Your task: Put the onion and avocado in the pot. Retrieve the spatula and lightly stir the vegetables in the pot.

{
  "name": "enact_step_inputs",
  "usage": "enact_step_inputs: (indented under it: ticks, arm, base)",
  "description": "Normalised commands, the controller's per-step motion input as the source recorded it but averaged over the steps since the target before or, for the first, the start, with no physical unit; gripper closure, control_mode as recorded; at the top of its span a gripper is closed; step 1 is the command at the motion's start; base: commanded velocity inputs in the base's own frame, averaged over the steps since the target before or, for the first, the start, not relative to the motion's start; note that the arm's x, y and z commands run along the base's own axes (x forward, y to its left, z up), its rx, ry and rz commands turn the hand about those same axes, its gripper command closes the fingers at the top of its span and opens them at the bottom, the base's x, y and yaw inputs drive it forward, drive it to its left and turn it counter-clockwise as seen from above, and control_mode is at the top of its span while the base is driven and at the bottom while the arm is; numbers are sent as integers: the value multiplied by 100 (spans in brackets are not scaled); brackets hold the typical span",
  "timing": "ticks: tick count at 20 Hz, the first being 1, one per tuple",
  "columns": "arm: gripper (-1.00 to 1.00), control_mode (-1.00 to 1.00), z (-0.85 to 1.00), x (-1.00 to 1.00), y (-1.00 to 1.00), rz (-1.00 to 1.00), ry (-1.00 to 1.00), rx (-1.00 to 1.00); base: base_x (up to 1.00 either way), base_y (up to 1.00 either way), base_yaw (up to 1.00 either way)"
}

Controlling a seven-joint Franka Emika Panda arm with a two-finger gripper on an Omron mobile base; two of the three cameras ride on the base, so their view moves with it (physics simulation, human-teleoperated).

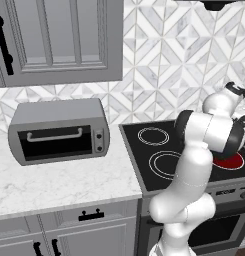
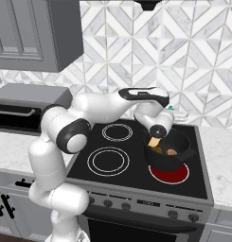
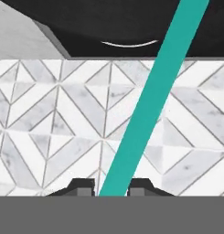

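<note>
In your right base view the pot point(image 2: 167, 150) sits on the stove point(image 2: 136, 160), over the near right ring, which glows red beneath it. The arm reaches across the cooktop from the left and the gripper point(image 2: 157, 133) hangs just above the pot's left rim. Below the hand you can see the pale tan blade of the spatula point(image 2: 154, 142) dipping into the pot, and a tiny bit of teal handle pokes out past the far side of the wrist. Inside the pot a small orange-brown ball, the onion point(image 2: 172, 152), lies toward the right. Next to the blade there is a darker lump that may be the avocado point(image 2: 157, 150), though it is too small to be sure.

In your hand view the spatula's teal handle point(image 3: 152, 98) runs as a slanted bar from between the two dark fingertips point(image 3: 83, 187) up to the top edge, with the tiled backsplash point(image 3: 49, 119) behind it. The handle sits right in the narrow gap between the tips, but you cannot tell from these pictures whether they are pressing on it or standing slightly off it.

In your left base view a toaster oven point(image 1: 59, 132) stands on the marble counter point(image 1: 59, 185) to the left of the stove, under a grey wall cabinet point(image 1: 59, 40).
</note>
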Motion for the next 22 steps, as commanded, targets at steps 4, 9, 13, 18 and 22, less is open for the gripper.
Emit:
enact_step_inputs:
  ticks: [4,9,13,18,22]
  arm:
    - [100,-100,-9,-32,0,18,41,-61]
    - [100,-100,-17,-65,-8,10,35,-54]
    - [100,-100,-25,-76,-21,6,22,-46]
    - [100,-100,-36,-11,-10,2,7,-28]
    - [100,-100,0,27,1,0,-7,-17]
  base:
    - [0,0,0]
    - [0,0,0]
    - [0,0,0]
    - [0,0,0]
    - [0,0,0]
